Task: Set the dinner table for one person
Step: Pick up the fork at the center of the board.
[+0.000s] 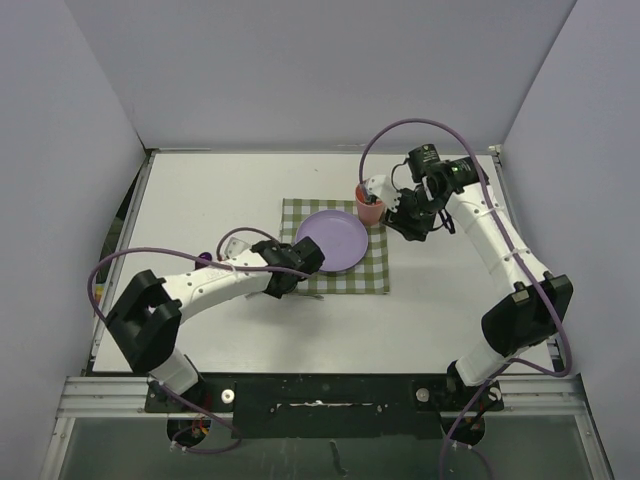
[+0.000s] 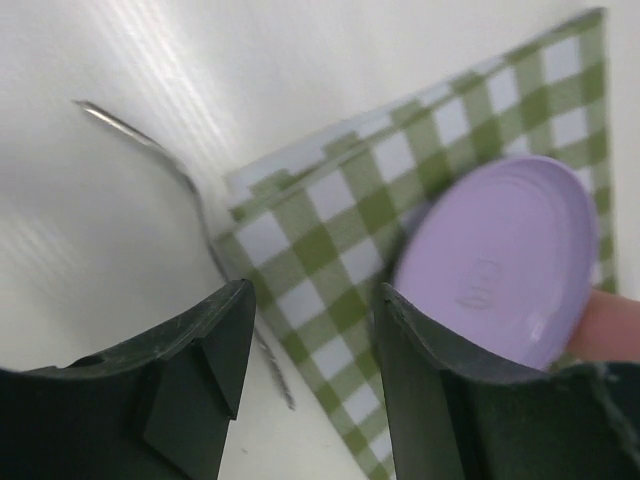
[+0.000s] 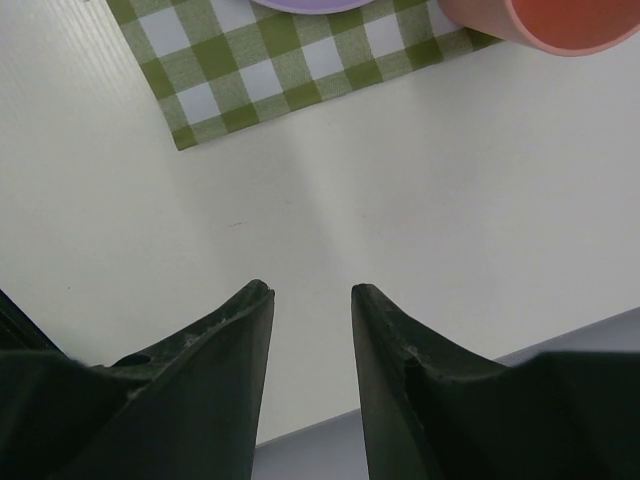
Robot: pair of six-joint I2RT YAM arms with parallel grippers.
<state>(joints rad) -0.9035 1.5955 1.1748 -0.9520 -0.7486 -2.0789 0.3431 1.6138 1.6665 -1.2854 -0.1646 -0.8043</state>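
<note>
- Currently, the cutlery step is judged to be in hand: a thin metal utensil (image 2: 186,183), probably a fork though its end is blurred, is seen lying on the dinner table (image 1: 220,200) along the near edge of the checked cloth (image 1: 365,272).
- The left gripper (image 2: 312,300) is held over that edge of the cloth. Its fingers are spread, and nothing is pinched between them.
- The right gripper (image 3: 310,292) is pointed at bare tabletop just beside the cloth. Its fingers are parted too, and nothing is held.
- The purple plate (image 1: 332,241) is set on the cloth, and the pink cup (image 1: 370,207) is stood at the cloth's far right corner, close to the plate's rim.
- The dinner table itself is seen under everything, with both arm bases at its near edge.
- Progress is judged well along, with cloth, plate, cup and one utensil laid down.
- If the utensil is to be straightened, a low, narrow pinch on its thin handle would be called for. The cloth edge would have to be avoided so it is not dragged.
- A small embossed mark is seen at the plate's centre in the left wrist view, but it cannot be read.
- No brands, labels or legible writing are found anywhere else.
</note>
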